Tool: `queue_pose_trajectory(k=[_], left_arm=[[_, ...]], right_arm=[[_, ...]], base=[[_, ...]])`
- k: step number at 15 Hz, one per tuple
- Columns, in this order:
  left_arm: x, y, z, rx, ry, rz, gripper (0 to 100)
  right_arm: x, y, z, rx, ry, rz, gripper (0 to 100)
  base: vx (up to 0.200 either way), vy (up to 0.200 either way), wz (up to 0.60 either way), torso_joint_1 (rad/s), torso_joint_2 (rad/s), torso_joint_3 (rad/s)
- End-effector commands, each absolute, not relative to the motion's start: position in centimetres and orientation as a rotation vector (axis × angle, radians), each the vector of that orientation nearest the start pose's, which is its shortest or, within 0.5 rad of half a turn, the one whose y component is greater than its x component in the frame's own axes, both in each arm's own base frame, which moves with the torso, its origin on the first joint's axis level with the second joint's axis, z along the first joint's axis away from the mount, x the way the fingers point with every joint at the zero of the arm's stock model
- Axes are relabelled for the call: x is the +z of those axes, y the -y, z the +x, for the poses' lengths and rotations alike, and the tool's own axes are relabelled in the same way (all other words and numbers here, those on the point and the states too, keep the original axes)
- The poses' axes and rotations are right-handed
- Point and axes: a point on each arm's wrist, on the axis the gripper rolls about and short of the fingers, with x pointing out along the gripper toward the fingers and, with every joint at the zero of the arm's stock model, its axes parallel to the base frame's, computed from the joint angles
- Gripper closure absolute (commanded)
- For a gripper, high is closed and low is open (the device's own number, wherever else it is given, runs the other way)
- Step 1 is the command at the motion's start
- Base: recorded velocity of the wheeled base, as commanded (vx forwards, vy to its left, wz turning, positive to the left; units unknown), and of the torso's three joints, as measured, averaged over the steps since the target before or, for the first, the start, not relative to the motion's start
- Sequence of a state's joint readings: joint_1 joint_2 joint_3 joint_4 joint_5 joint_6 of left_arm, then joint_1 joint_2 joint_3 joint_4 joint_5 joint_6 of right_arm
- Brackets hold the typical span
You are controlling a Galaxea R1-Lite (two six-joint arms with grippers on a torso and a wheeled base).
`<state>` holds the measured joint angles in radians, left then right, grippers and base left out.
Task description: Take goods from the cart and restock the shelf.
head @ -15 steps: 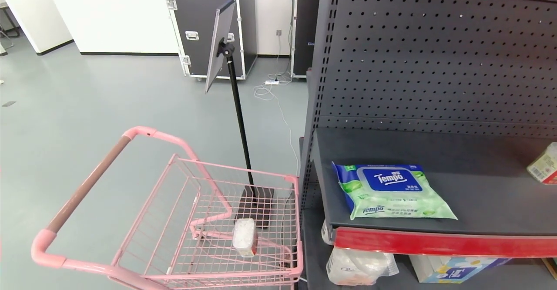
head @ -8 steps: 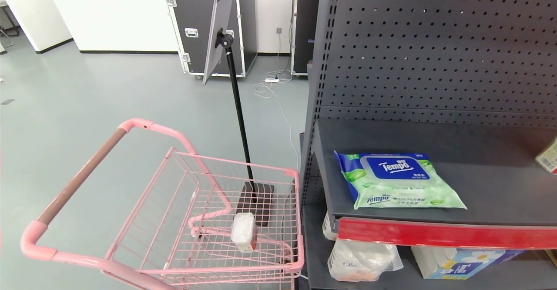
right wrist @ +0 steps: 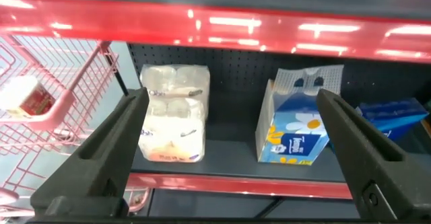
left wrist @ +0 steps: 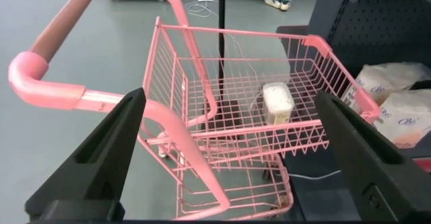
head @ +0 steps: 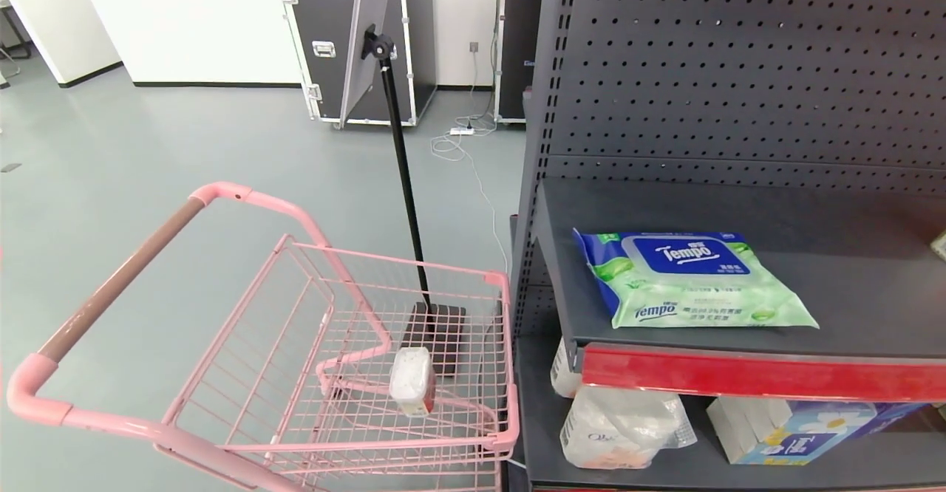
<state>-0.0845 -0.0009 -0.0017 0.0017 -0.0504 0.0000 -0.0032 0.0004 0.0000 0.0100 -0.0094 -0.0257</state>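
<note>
I record left gripper point(left wrist: 229, 109) and right gripper point(right wrist: 232, 103) both spread and empty, the white container point(head: 412, 380) lying in the cart point(head: 414, 261) by its wall beside the shelf point(head: 739, 370), where a descending finger could snag the wire.

Bright, even light; glare streaks the red shelf edge point(right wrist: 215, 23).

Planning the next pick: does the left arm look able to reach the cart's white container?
Probably yes: the left gripper is open facing the pink cart, whose top is open; the white container lies uncovered inside.
</note>
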Motion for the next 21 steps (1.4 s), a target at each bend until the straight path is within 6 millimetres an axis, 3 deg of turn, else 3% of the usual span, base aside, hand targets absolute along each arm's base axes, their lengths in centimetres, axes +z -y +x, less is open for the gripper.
queue_pose_trajectory(k=[1, 13, 19, 20, 21], left_arm=[[7.6, -0.1, -2.3, -0.135, 0.0, 0.0, 0], [7.6, -0.1, -2.3, -0.133, 0.0, 0.002, 0], [7.6, -0.1, -2.3, -0.136, 0.007, 0.038, 0], [8.5, -0.1, -2.5, -0.144, 0.047, 0.055, 0], [14.3, -0.2, -4.0, -0.159, 0.192, 0.049, 0]], right_arm=[[7.5, 0.0, -2.3, -0.012, -0.009, -0.026, 0], [7.4, 0.0, -2.3, -0.014, -0.011, -0.028, 0], [7.4, 0.0, -2.3, -0.014, -0.011, -0.026, 0], [7.4, 0.0, -2.3, -0.014, -0.011, -0.026, 0], [7.4, 0.0, -2.3, -0.014, -0.011, -0.026, 0]], base=[[0.0, 0.0, 0.0, -0.159, 0.39, 0.251], [0.0, 0.0, 0.0, -0.16, 0.52, 0.353], [0.0, 0.0, 0.0, -0.028, 0.11, 0.085], [0.0, 0.0, 0.0, 0.0, 0.0, 0.0], [0.0, 0.0, 0.0, 0.0, 0.0, 0.0]])
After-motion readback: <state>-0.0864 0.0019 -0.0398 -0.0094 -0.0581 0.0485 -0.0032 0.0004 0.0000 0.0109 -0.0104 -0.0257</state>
